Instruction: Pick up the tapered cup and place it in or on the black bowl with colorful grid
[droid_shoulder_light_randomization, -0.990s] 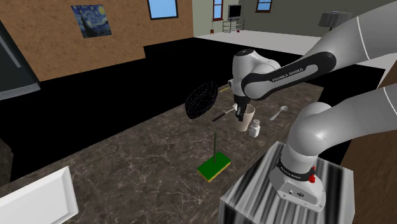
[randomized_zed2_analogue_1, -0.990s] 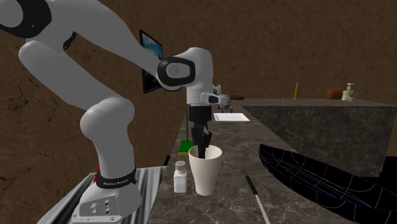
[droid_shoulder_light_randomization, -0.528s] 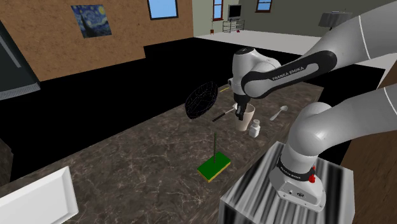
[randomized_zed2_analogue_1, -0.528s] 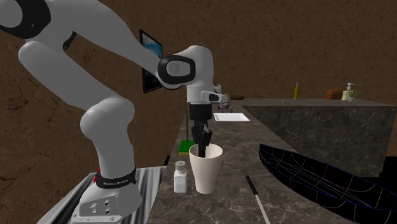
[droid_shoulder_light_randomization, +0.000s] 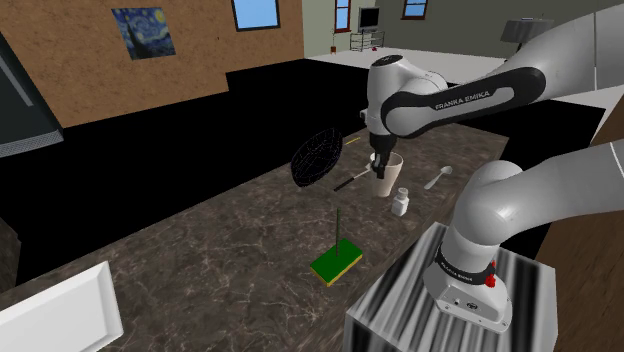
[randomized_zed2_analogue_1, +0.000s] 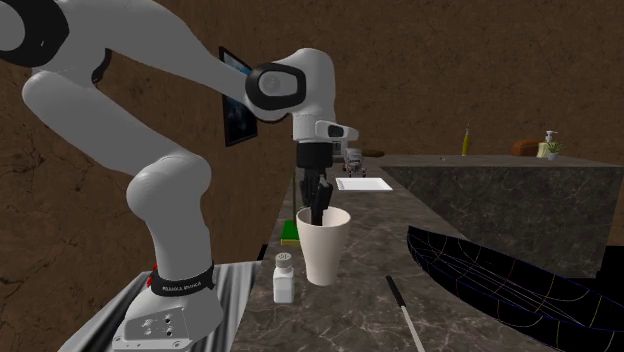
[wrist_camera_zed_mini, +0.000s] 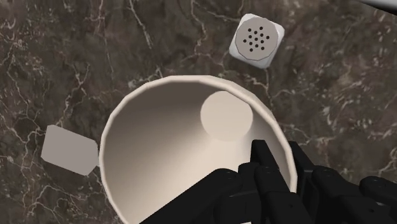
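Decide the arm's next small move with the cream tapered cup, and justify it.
Probably carry the cream tapered cup toward the black bowl with coloured grid lines. The black gripper clasps the cup's rim, one finger inside and one outside, and the cup seems clear of the dark marbled counter; the bowl sits apart, toward the shoulder view's left.

Even, moderate light leaves the dark counter (droid_shoulder_light_randomization: 200, 250) dim. The shoulder view's white arm (droid_shoulder_light_randomization: 520, 190) is brightest, at three o'clock.
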